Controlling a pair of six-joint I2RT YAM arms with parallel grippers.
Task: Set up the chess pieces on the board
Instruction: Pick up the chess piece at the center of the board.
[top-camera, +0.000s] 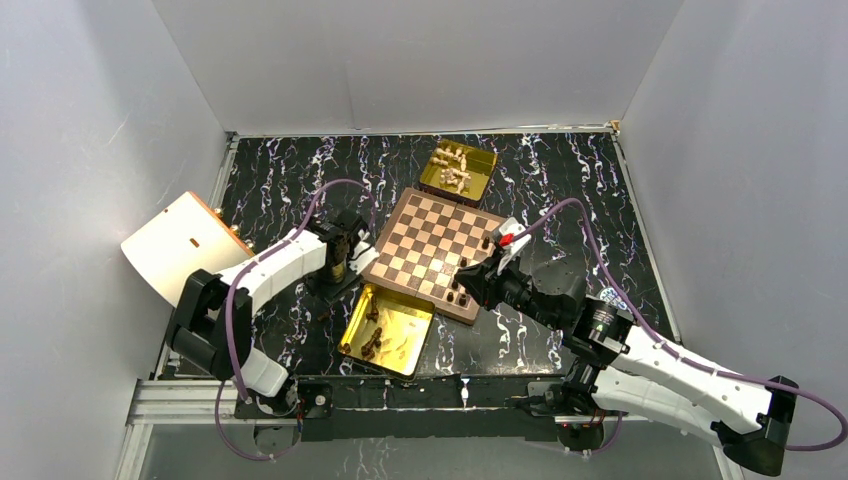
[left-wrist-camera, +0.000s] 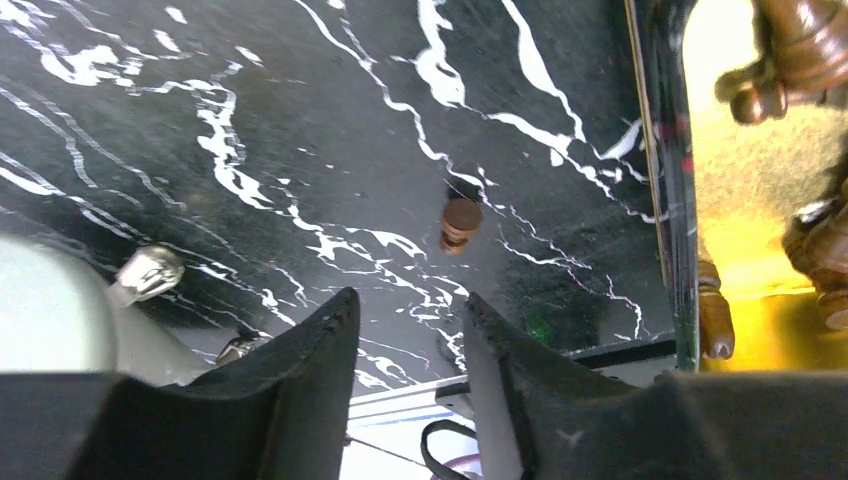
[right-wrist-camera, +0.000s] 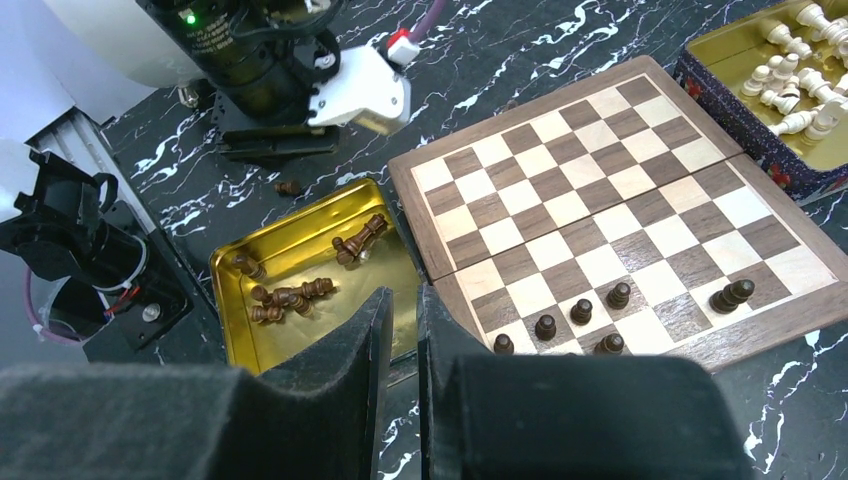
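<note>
The board (top-camera: 420, 235) lies mid-table, with several dark chess pieces (right-wrist-camera: 581, 311) standing near its front edge. More dark pieces (right-wrist-camera: 290, 296) lie in a gold tray (top-camera: 400, 345) beside the board. One dark piece (left-wrist-camera: 459, 224) lies on the black table, just beyond my left gripper (left-wrist-camera: 410, 297), which is open and empty. My right gripper (right-wrist-camera: 404, 292) hovers over the right part of the board, its jaws only slightly apart with nothing between them.
A second gold tray (top-camera: 478, 180) with cream pieces (right-wrist-camera: 790, 95) sits behind the board. A pale panel (top-camera: 180, 245) leans at the left wall. The left arm (right-wrist-camera: 270, 70) stands over the table left of the dark-piece tray.
</note>
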